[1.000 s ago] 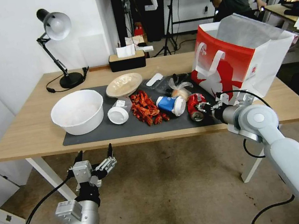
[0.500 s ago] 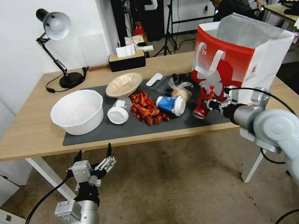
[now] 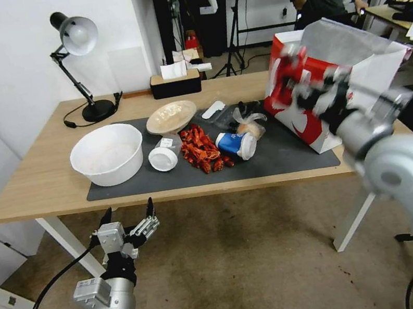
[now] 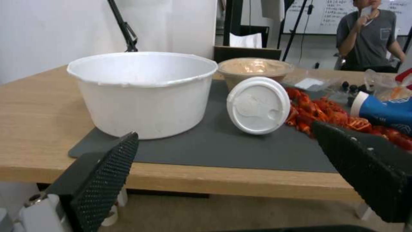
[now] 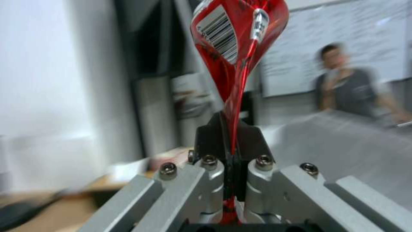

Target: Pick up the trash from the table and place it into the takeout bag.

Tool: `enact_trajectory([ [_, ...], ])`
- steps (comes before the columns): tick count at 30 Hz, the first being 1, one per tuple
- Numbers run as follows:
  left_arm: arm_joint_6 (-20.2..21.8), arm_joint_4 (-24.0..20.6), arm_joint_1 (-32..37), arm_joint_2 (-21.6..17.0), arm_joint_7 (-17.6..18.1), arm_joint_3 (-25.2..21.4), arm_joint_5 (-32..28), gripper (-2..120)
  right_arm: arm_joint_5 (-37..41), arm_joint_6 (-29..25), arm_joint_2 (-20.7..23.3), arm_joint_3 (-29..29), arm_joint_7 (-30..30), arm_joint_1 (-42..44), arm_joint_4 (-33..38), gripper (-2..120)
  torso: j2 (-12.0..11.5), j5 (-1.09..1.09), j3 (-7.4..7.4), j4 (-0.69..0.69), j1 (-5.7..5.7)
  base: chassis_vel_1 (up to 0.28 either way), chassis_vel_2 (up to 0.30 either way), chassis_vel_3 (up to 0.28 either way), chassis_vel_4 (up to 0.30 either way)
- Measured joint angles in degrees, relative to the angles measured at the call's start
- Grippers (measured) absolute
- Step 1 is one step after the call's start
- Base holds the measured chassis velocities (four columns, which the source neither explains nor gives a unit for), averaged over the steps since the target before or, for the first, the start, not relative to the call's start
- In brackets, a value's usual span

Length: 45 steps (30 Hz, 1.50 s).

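The right gripper [image 5: 231,141] is clamping the crushed red can [image 5: 238,42], just before the takeout bag [image 3: 361,70] mouth; the left gripper [image 3: 129,221] is waiting open in front of the table [image 3: 38,188]

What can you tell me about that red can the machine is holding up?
The crushed red can is shiny metal, squashed flat at one end, with a white barcode label on its side. The right gripper pinches that flattened end between shut fingers, so the fuller end points away from the wrist. In the head view the can is off the table, raised in front of the red takeout bag near its top edge. Nothing else touches it.
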<state>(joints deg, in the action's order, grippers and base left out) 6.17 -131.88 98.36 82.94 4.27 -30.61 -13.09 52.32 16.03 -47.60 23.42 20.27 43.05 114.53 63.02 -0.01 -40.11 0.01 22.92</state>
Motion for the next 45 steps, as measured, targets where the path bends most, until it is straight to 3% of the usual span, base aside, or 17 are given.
enact_trajectory([
  [6,0.0,0.0,-0.2,0.1,0.0,0.5,0.0,100,-1.4,2.5,2.0,-3.8,2.6,-11.6,-11.7,0,0.0,0.01,0.0,-0.01,0.0,0.0,0.0,0.0,0.0],
  [11,0.1,0.0,-0.2,0.3,0.0,0.6,0.0,100,-1.3,4.1,1.5,-5.6,4.1,-14.0,-14.2,0,0.0,0.0,0.0,-0.01,0.0,0.0,0.0,0.0,0.0],
  [13,0.1,0.0,-0.1,0.3,0.0,0.4,0.0,100,-1.3,5.0,0.7,-6.0,4.8,-13.9,-14.3,10,0.0,0.02,0.0,-0.01,0.0,0.0,0.0,0.0,0.0],
  [17,0.1,0.0,-0.1,0.2,0.0,0.1,0.0,100,-1.4,5.6,0.3,-6.0,5.1,-13.5,-14.3,20,0.0,0.01,0.0,-0.01,0.0,0.0,0.0,0.0,0.0],
  [22,0.1,0.0,0.0,0.5,0.0,0.0,-0.1,100,-1.4,7.3,0.5,-5.7,5.2,-12.4,-13.4,43,0.0,0.01,0.0,-0.01,-0.01,0.0,0.0,0.0,0.0],
  [26,0.1,0.0,0.0,0.7,0.0,0.0,0.0,100,-1.4,7.7,0.6,-5.5,5.1,-12.0,-13.1,50,0.0,0.01,0.0,-0.02,-0.01,0.0,0.0,0.0,0.0],
  [28,0.1,0.0,0.0,1.0,0.0,0.2,0.1,100,-1.3,8.0,0.7,-5.2,5.0,-11.2,-12.6,64,0.0,0.01,0.0,-0.01,-0.01,0.0,0.0,0.0,0.0],
  [31,0.0,0.0,0.0,1.2,0.0,0.4,0.2,100,-1.3,8.6,1.0,-5.0,5.0,-10.8,-12.2,70,0.0,0.01,0.01,-0.01,-0.01,0.0,0.0,0.0,0.0],
  [32,-0.1,0.0,0.1,1.4,0.0,0.6,0.4,100,-1.2,8.8,1.2,-4.8,4.9,-10.6,-12.1,80,0.0,0.01,0.01,-0.01,-0.01,0.0,0.0,0.0,0.0],
  [36,-0.1,-0.2,0.1,1.6,0.0,0.9,0.9,100,-0.9,8.6,1.7,-4.1,3.9,-9.8,-11.3,93,0.0,0.01,0.0,-0.01,-0.01,0.0,0.0,0.0,0.0],
  [45,-0.1,-1.0,0.8,1.9,0.0,0.8,1.5,100,1.8,1.4,3.1,-2.0,-1.9,-5.4,-6.8,100,0.0,0.02,0.0,-0.01,-0.01,0.0,0.0,0.0,0.0],
])
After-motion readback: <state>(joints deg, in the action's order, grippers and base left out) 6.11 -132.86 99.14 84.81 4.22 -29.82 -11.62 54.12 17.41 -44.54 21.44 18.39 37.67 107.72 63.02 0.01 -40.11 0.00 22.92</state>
